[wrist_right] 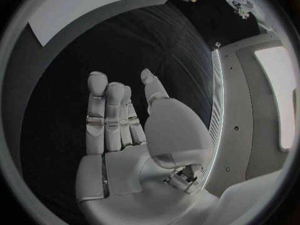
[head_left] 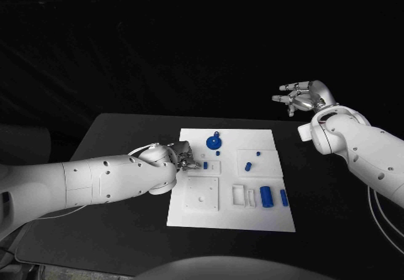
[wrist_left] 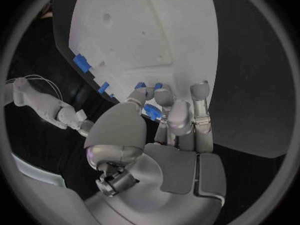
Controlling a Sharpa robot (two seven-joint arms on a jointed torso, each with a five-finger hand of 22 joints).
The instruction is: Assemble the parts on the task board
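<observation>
Black cloth darkens the room behind a black table (head_left: 126,140), and on the table's middle lies the white board (head_left: 236,219), a flat stiff plate with shallow recesses and raised square blocks. From nine o'clock the left arm reaches in, and the left hand (head_left: 178,158) sits at the board's nine o'clock edge with its fingers curled down over a small blue piece (wrist_left: 152,111); the left wrist view shows the fingertips (wrist_left: 164,96) bunched right at that piece, but whether they actually pinch it I cannot tell. At two o'clock, well off the board, the right hand (head_left: 301,96) hangs in the air with fingers apart and nothing in it, palm bare in its own wrist view (wrist_right: 125,150). Largest of the parts is the blue cylinder (head_left: 266,196) near four o'clock, with a thin blue bar (head_left: 285,198) just beside it; a round blue knob (head_left: 213,142) sits toward twelve o'clock, and a short peg (head_left: 248,166) lies near the centre. These parts look like hard, light plastic: rigid, smooth and probably slippery, likely to roll or skid if nudged. My guess is that each is best pinched across its width at mid-length, the knob by its rim.
</observation>
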